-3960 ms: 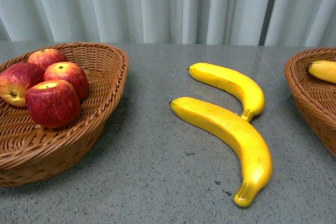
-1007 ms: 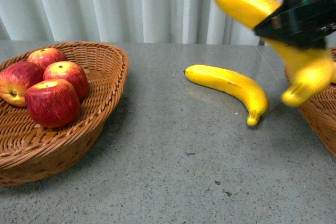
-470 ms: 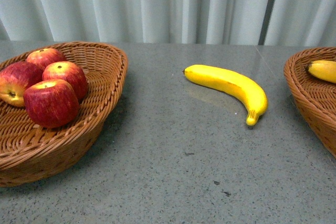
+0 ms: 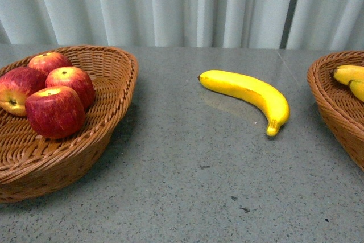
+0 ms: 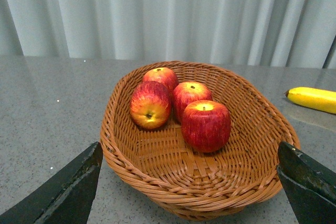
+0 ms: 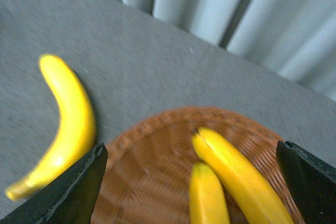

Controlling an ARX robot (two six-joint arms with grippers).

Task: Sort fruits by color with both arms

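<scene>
Several red apples [image 4: 55,111] lie in the left wicker basket [image 4: 85,157]; the left wrist view shows them too [image 5: 206,125]. One yellow banana [image 4: 250,93] lies on the grey table mid-right, also in the right wrist view [image 6: 68,124]. Two bananas [image 4: 352,75] lie in the right wicker basket [image 4: 330,106]; the right wrist view shows them [image 6: 241,177] side by side. Neither arm shows in the front view. My left gripper [image 5: 189,192] is open over the apple basket's rim [image 5: 173,192]. My right gripper [image 6: 191,187] is open and empty above the banana basket [image 6: 142,177].
A pale curtain [image 4: 170,4] hangs behind the table. Bare grey tabletop [image 4: 199,186] lies between the two baskets, in front of the loose banana.
The right gripper carried one banana from the table up and to the right basket, let it go there and left the front view. A second banana now shows in that basket.
</scene>
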